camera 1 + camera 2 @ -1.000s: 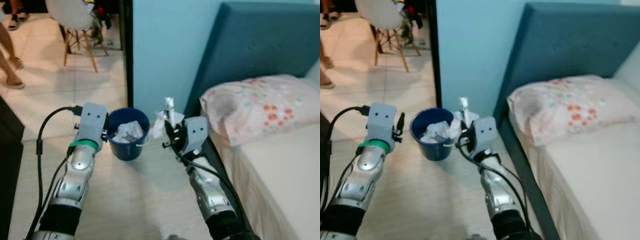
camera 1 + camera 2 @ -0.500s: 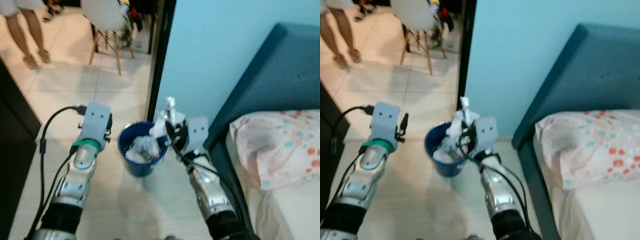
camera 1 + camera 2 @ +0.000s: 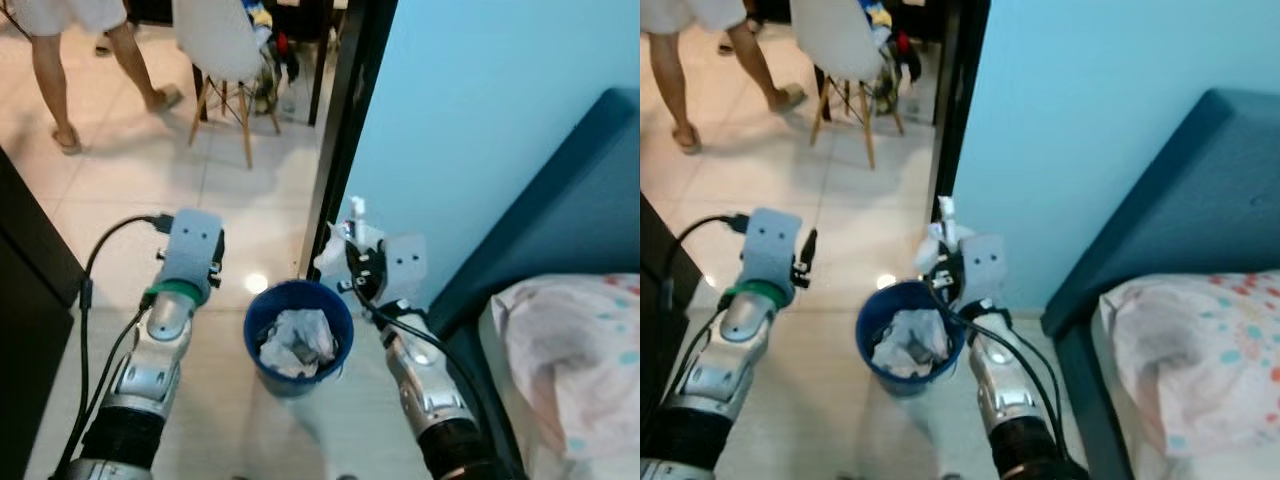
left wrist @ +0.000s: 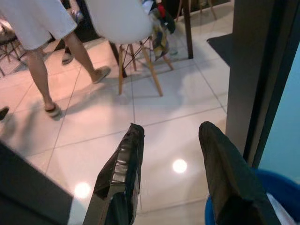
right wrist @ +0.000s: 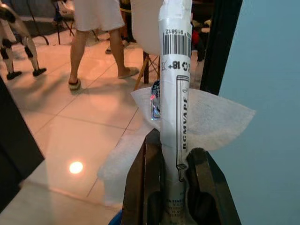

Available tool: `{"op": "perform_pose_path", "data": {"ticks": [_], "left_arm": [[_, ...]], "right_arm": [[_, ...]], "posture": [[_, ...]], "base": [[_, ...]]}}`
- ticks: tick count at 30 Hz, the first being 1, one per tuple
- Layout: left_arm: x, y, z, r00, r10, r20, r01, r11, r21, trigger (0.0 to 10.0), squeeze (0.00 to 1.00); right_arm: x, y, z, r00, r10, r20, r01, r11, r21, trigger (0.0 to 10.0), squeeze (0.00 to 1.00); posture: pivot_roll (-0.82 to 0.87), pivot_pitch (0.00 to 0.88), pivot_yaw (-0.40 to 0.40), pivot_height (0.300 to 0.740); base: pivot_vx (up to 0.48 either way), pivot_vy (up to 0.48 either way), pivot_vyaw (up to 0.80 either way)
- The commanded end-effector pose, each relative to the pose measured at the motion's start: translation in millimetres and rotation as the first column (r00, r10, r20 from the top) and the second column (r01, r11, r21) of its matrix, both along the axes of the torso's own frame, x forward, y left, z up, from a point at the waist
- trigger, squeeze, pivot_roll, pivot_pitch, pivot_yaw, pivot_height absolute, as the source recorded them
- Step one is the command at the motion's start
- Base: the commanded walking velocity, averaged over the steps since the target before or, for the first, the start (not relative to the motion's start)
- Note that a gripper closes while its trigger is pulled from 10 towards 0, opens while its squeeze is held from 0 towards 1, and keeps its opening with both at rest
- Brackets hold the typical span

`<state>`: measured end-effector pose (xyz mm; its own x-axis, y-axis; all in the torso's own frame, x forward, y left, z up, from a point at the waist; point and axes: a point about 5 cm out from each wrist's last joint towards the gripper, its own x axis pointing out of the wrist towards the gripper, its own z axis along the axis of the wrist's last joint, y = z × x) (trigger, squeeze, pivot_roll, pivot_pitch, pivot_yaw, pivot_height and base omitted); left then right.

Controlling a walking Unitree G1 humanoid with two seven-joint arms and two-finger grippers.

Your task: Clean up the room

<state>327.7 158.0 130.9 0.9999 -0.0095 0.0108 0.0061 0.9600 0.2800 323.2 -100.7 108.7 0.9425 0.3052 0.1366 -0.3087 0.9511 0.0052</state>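
Since a second ago my right gripper (image 5: pixel 173 187) has stayed beside the blue bin's (image 3: pixel 298 340) rim, clamped on a tissue-wrapped white tube (image 5: pixel 174 84) printed "18+"; left gripper (image 4: pixel 171 154) open.

both arms forward, left pincer (image 4: pixel 171 176) parted, right pincer (image 5: pixel 172 185) clamped

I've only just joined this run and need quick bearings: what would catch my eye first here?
The right tool holds a white wrapper and a tissue, raised beside the blue bin on the floor, which has crumpled paper inside. The left tool hangs open on the bin's other side. Through the doorway, a person walks past a white chair.
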Motion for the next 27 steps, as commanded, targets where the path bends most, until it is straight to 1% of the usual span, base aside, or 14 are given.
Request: {"op": "perform_pose_path", "data": {"ticks": [1,6,7,8,11,12,13,15,17,22,24,25,26,27], "left_arm": [[-2.6,-3.2,-6.3,1.0,-0.01,-0.023,0.011,1.0,0.015,10.0,0.0],[-5.8,-0.9,-19.2,0.997,-0.015,-0.081,0.02,0.998,0.059,10.0,0.0],[-9.1,1.1,-31.5,0.991,-0.022,-0.132,0.034,0.995,0.092,10.0,0.0],[-17.8,0.8,-53.8,0.972,-0.079,-0.22,0.11,0.985,0.132,10.0,0.0],[-21.1,-0.5,-60.3,0.964,-0.11,-0.244,0.147,0.979,0.138,10.0,0.0],[-32.0,-3.1,-76.0,0.942,-0.189,-0.276,0.222,0.97,0.095,10.0,0.0],[-32.0,-3.1,-76.0,0.942,-0.189,-0.276,0.222,0.97,0.095,10.0,0.0],[-37.1,-1.3,-85.0,0.941,-0.2,-0.271,0.224,0.973,0.06,10.0,0.0],[-37.8,-0.1,-87.2,0.945,-0.194,-0.264,0.215,0.975,0.053,10.0,0.0],[-44.1,-0.9,-93.8,0.935,-0.208,-0.286,0.236,0.97,0.067,10.0,0.0],[-55.9,-0.2,-99.0,0.915,-0.244,-0.321,0.28,0.958,0.068,10.0,0.0],[-55.9,-0.2,-99.0,0.915,-0.244,-0.321,0.28,0.958,0.068,10.0,0.0],[-61.3,0.2,-100.5,0.906,-0.261,-0.334,0.3,0.951,0.07,10.0,0.0],[-74.8,1.9,-100.8,0.887,-0.302,-0.35,0.344,0.937,0.063,10.0,0.0]], "right_arm": [[-2.9,-2.5,-7.6,0.999,0.007,-0.033,-0.007,1.0,-0.008,10.0,0.0],[-3.6,-5.1,-14.7,0.998,0.003,-0.059,-0.005,1.0,-0.027,10.0,0.0],[-4.0,-7.7,-19.6,0.997,-0.003,-0.081,0.001,0.999,-0.033,10.0,0.0],[-5.1,-12.6,-29.0,0.993,-0.016,-0.12,0.01,0.999,-0.054,10.0,0.0],[-5.5,-14.2,-31.9,0.991,-0.02,-0.133,0.012,0.998,-0.06,10.0,0.0],[-8.5,-19.8,-49.2,0.975,-0.037,-0.217,0.01,0.992,-0.124,10.0,0.0],[-8.5,-19.8,-49.2,0.975,-0.037,-0.217,0.01,0.992,-0.124,10.0,0.0],[-12.8,-24.0,-67.0,0.951,-0.052,-0.306,-0.008,0.982,-0.191,10.0,0.0],[-14.7,-25.1,-73.3,0.94,-0.057,-0.337,-0.018,0.976,-0.215,10.0,0.0],[-21.8,-24.3,-89.3,0.909,-0.051,-0.414,-0.059,0.967,-0.249,10.0,0.0],[-24.7,-19.9,-96.5,0.889,-0.036,-0.456,-0.08,0.969,-0.234,10.0,0.0],[-24.7,-19.9,-96.5,0.889,-0.036,-0.456,-0.08,0.969,-0.234,10.0,0.0],[-25.3,-18.0,-98.2,0.884,-0.031,-0.467,-0.086,0.97,-0.227,10.0,0.0],[-25.7,-14.5,-99.4,0.879,-0.024,-0.476,-0.086,0.974,-0.209,10.0,0.0]], "posture": [[0.06,0.0,0.01,0.74],[0.06,0.0,0.01,0.74],[0.07,0.002,0.01,0.74],[0.07,0.004,0.01,0.74],[0.07,0.004,0.01,0.74],[0.08,0.016,0.008,0.74],[0.08,0.016,0.008,0.74],[0.08,0.027,0.008,0.74],[0.08,0.027,0.008,0.74],[0.07,0.07,0.014,0.74],[0.08,0.116,0.028,0.74],[0.08,0.116,0.028,0.74],[0.08,0.116,0.028,0.74],[0.1,0.152,0.037,0.74]], "base": [[0.465,0.0,0.0],[0.411,0.0,0.0],[0.0,0.0,0.0],[0.0,0.0,0.0],[0.0,0.0,0.0],[0.0,0.0,0.0],[0.0,0.0,0.0],[0.0,0.0,0.0],[0.0,0.0,0.0],[0.0,0.0,0.0],[0.0,0.0,0.0],[0.0,0.0,0.0],[0.0,0.0,0.0],[0.0,0.0,0.0]]}}
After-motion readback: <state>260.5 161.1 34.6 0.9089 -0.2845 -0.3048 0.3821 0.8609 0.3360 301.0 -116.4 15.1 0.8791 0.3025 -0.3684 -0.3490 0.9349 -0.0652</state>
